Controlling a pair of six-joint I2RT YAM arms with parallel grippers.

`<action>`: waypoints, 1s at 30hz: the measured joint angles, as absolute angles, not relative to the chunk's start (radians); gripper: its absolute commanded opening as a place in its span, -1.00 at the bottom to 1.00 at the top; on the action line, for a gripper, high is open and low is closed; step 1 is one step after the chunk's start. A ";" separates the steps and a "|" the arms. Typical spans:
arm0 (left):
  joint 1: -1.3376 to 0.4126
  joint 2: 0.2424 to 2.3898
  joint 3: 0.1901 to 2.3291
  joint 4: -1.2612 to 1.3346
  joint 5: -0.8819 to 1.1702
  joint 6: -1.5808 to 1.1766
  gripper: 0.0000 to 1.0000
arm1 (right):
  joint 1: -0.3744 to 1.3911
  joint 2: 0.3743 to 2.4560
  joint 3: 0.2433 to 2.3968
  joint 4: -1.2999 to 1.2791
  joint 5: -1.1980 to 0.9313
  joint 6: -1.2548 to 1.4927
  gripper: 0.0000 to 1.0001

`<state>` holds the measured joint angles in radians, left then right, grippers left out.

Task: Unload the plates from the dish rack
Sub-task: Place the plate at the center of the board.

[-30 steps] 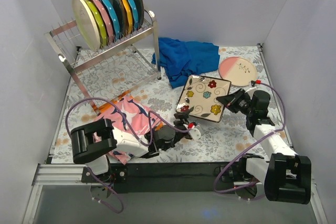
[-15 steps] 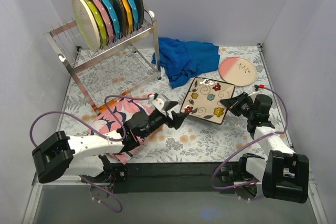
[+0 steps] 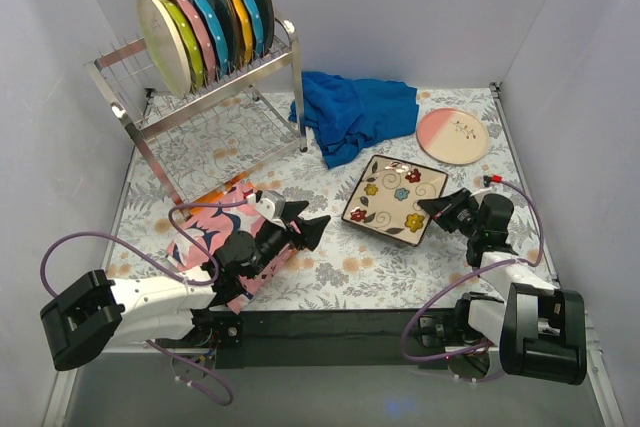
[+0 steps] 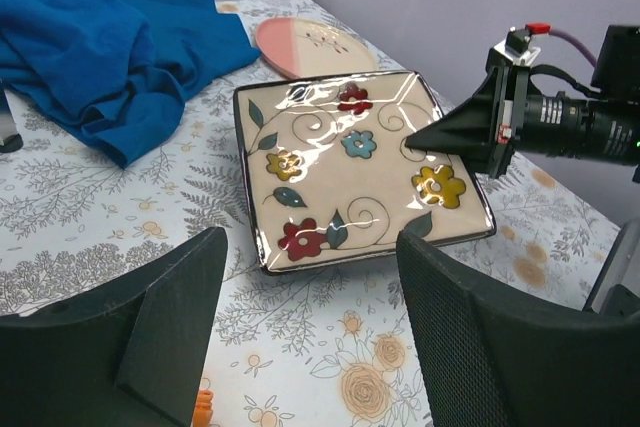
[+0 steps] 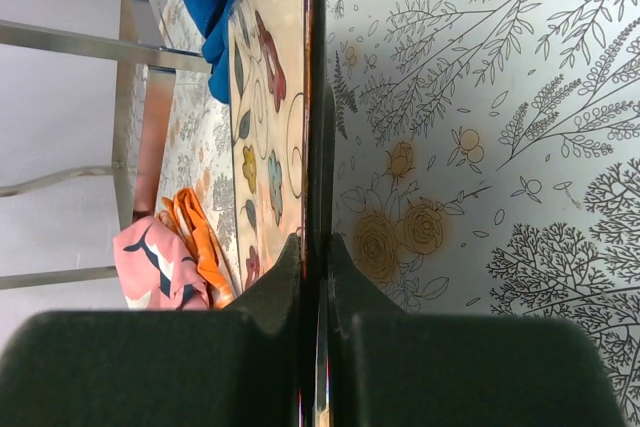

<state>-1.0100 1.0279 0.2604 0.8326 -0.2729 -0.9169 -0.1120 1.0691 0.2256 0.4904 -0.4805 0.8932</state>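
The silver dish rack (image 3: 215,97) stands at the back left with several round plates (image 3: 205,22) upright in it. A square cream floral plate (image 3: 392,197) is held above the table mid-right, also in the left wrist view (image 4: 355,162). My right gripper (image 3: 440,207) is shut on its right edge; the right wrist view shows that edge (image 5: 312,127) pinched between the jaws. A cream and pink round plate (image 3: 452,135) lies at the back right. My left gripper (image 3: 308,228) is open and empty, left of the square plate, over the cloth's edge.
A crumpled blue cloth (image 3: 352,115) lies between the rack and the plates. A folded pink patterned cloth (image 3: 225,237) lies under my left arm. White walls close in the table on three sides.
My left gripper has let go of the square plate's left edge and drawn back to the left. The plate has been lowered towards the table, still tilted and pinched by my right gripper.
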 measured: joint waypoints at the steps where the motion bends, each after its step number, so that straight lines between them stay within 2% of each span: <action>1: -1.010 1.025 0.257 0.841 -0.279 -0.915 0.34 | -0.112 1.077 0.216 0.512 -0.479 0.899 -0.97; 14: -1.010 1.033 0.257 0.857 -0.281 -0.910 0.34 | -0.112 1.222 0.141 0.840 -0.465 1.044 -0.97; 30: -1.010 0.996 0.256 0.861 -0.278 -0.908 0.34 | -0.102 1.572 0.077 1.150 -0.414 1.186 -0.97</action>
<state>-1.0100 0.9962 0.2558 0.8612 -0.2779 -0.9081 -0.1024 1.5723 0.0769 1.1503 -0.4145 1.1862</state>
